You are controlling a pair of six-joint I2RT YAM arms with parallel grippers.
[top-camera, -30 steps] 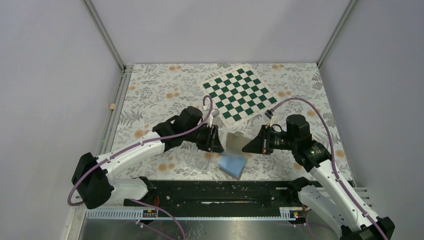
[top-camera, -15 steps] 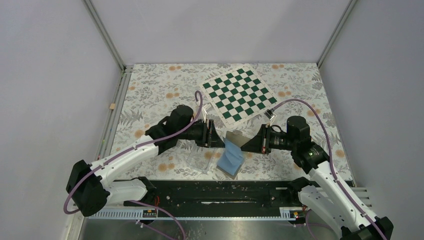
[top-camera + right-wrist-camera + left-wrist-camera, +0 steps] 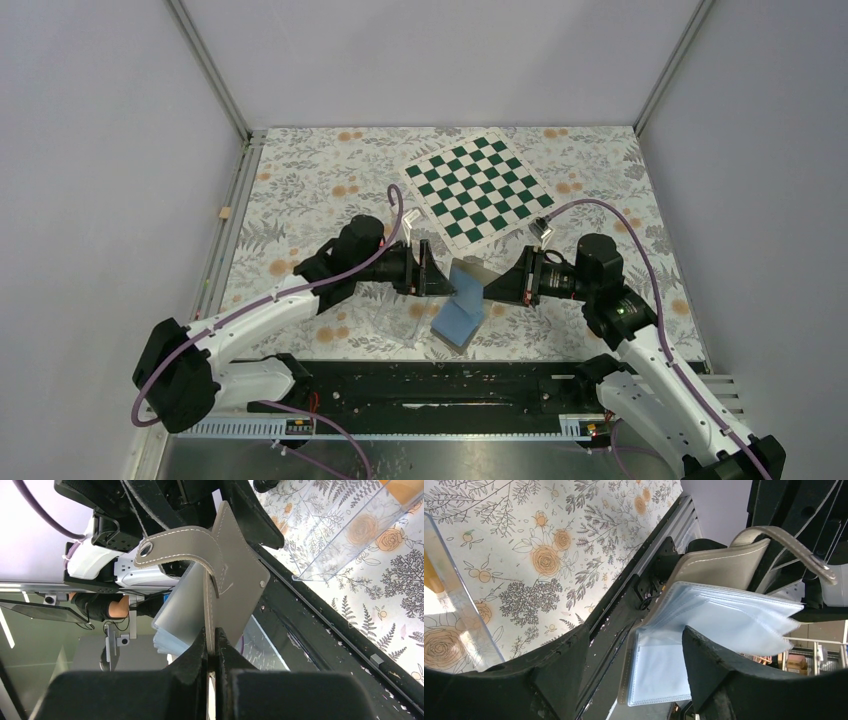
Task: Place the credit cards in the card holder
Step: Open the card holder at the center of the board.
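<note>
Holder-opening step: the right end effector [image 3: 212, 636] pinched tight on the card holder [image 3: 237, 580] just ahead of it, while the left end effector [image 3: 634, 636], wide open, faced the pockets [image 3: 714, 625], which likely needed spreading next

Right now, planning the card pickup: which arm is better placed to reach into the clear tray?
Probably left: the left gripper is open, the clear tray on its side; the right gripper clamps the card holder.

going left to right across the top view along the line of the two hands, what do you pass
left hand, fingers apart → card holder, hanging open with its pale blue pockets showing → right hand, shut on the holder's grey cover
</note>
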